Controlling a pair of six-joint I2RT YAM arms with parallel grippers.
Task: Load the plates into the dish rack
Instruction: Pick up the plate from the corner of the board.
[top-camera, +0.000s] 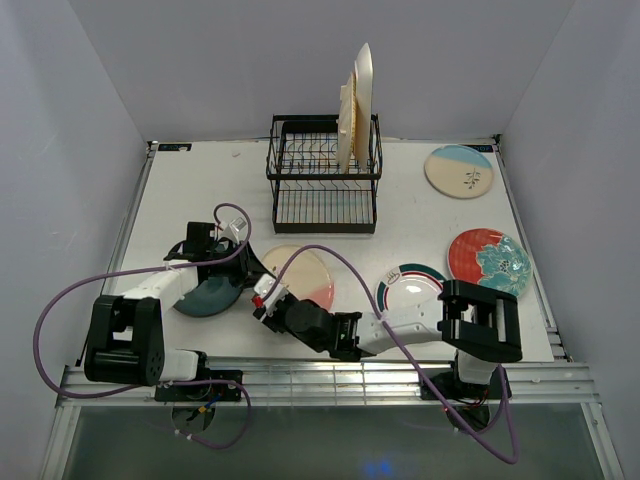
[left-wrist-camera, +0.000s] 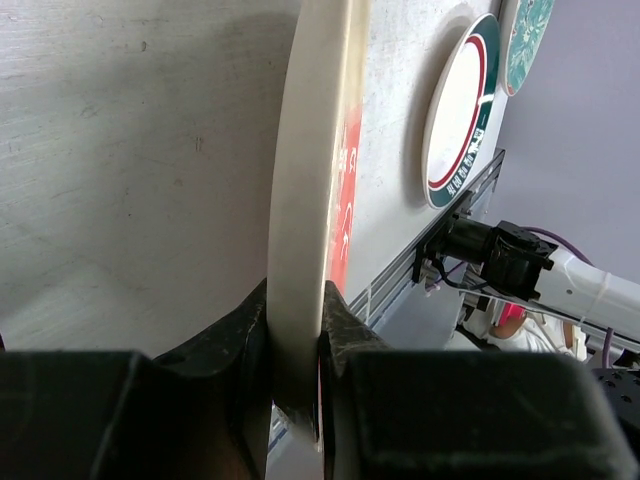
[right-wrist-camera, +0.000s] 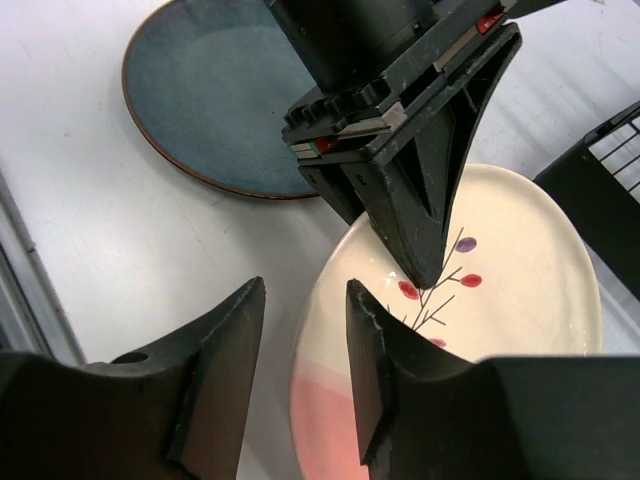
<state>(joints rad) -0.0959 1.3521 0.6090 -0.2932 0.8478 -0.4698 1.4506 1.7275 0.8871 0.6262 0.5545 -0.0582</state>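
The cream-pink floral plate (top-camera: 300, 275) is held up above the table's front centre, and my left gripper (top-camera: 250, 266) is shut on its near-left rim. In the left wrist view the plate (left-wrist-camera: 310, 150) shows edge-on, pinched between the jaws of the left gripper (left-wrist-camera: 295, 300). My right gripper (right-wrist-camera: 305, 300) is open, its jaws either side of the same rim (right-wrist-camera: 510, 280), just beside the left gripper (right-wrist-camera: 420, 265). The dark teal plate (top-camera: 208, 292) lies under the left arm. The black dish rack (top-camera: 325, 185) holds a yellow woven plate (top-camera: 346, 125) and a white plate (top-camera: 363, 100) upright.
A white plate with a teal-red rim (top-camera: 410, 290) lies right of the right gripper (top-camera: 262, 295). A red-teal floral plate (top-camera: 489, 261) and a cream-and-blue sprig plate (top-camera: 459, 171) sit along the right side. Purple cables loop over both arms.
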